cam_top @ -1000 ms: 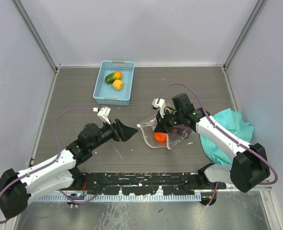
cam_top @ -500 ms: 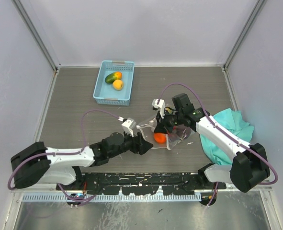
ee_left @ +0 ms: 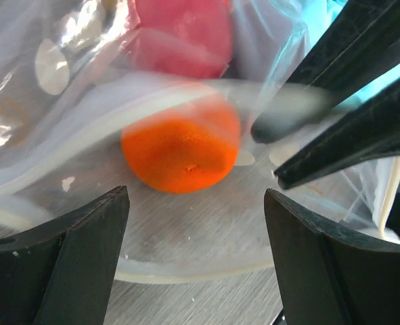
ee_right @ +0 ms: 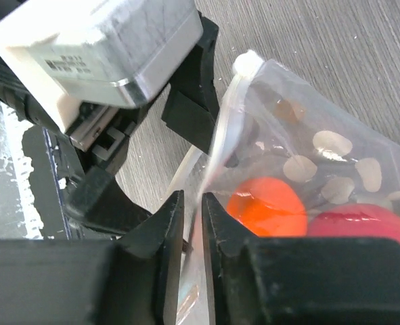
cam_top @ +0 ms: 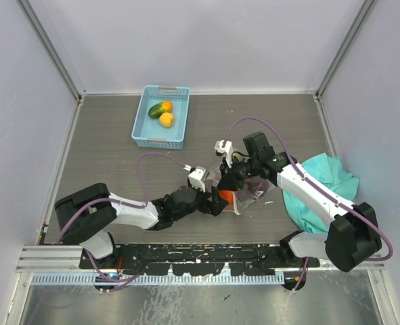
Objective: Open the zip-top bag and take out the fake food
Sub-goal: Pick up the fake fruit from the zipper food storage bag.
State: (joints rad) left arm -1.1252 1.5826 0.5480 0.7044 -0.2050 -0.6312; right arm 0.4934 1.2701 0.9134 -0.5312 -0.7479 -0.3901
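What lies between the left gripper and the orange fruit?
Only the bag's clear lower lip, in the left wrist view; the open left gripper faces the orange fruit.

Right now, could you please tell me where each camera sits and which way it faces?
Top external: above and behind the arms, looking down on the table; both arms show, plus the basket and teal cloth.
Left wrist: on the left arm, facing the zip-top bag; the open left gripper frames the orange fruit.
Right wrist: on the right arm, looking down past the right gripper, slightly open around the bag's rim.
Shared: both wrist views show the orange fruit and a red piece inside the bag.
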